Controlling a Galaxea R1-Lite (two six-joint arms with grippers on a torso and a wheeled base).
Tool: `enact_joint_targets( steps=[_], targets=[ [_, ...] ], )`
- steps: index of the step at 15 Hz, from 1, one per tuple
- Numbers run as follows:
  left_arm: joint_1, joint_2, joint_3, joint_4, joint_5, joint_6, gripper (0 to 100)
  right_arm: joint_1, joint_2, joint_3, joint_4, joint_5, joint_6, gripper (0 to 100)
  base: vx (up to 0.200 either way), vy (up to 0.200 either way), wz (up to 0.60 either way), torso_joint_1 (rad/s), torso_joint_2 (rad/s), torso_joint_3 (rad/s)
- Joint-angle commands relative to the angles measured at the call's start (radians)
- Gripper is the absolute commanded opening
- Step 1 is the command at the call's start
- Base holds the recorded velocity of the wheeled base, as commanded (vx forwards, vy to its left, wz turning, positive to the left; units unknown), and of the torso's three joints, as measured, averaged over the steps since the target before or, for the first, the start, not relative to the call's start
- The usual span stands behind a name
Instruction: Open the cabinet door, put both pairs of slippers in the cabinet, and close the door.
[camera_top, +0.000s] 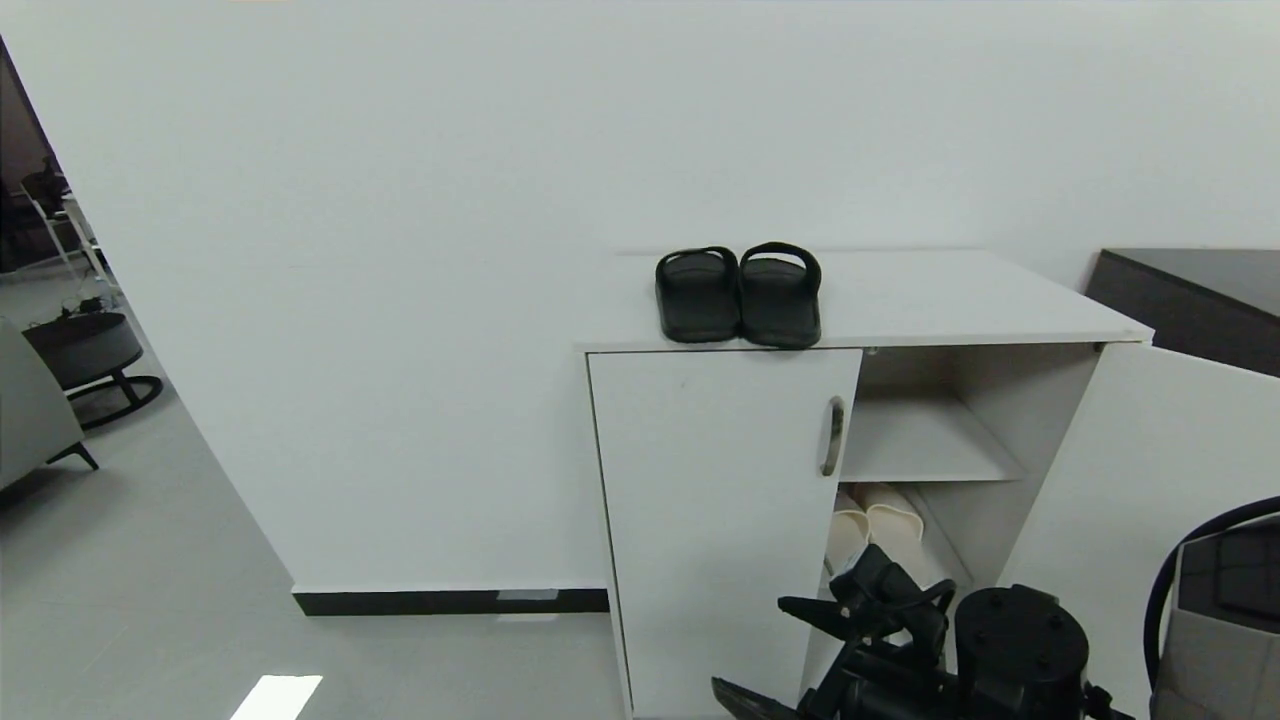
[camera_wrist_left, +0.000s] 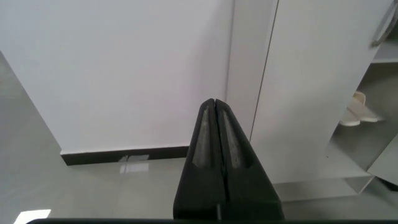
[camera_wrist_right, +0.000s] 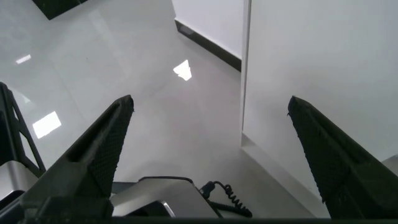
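Atop the cabinet (camera_top: 950, 295), black slippers (camera_top: 738, 295), cream pair (camera_top: 872, 520) inside, left claw (camera_wrist_left: 214, 107) pressed together, right claw (camera_wrist_right: 210, 102) spread

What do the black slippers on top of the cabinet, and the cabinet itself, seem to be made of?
Black slippers: probably moulded rubber or foam, matte; strap and sole look like one piece.
Cabinet: likely laminated board, smooth white; flat thin panels.
Its handle: seemingly metal, with a dull grey sheen.

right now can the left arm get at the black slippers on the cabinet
Probably yes: the black slippers sit uncovered on the cabinet top, at its front. The left jaws are shut, low by the closed door, and must rise and open.
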Motion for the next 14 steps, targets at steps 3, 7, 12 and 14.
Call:
enact_joint_targets(
  steps=[3, 7, 12, 14],
  targets=[
    [-0.001, 0.0, -0.001, 0.0, 0.0, 0.0, 0, 0.0, -0.004, 0.0, -0.001, 0.0, 0.0, 100, 0.0, 0.0, 0.0, 0.214, -0.49, -0.287],
    [-0.001, 0.0, 0.0, 0.0, 0.0, 0.0, 0, -0.008, -0.008, 0.0, -0.001, 0.0, 0.0, 100, 0.0, 0.0, 0.0, 0.231, -0.51, -0.287],
    [-0.001, 0.0, -0.001, 0.0, 0.001, -0.005, 0, -0.005, -0.014, 0.0, -0.001, -0.001, -0.003, 100, 0.0, 0.0, 0.0, 0.248, -0.54, -0.293],
    [-0.001, 0.0, -0.001, 0.0, 0.001, -0.005, 0, -0.005, -0.014, 0.0, -0.001, 0.0, 0.0, 100, 0.0, 0.0, 0.0, 0.269, -0.57, -0.3]
  ],
)
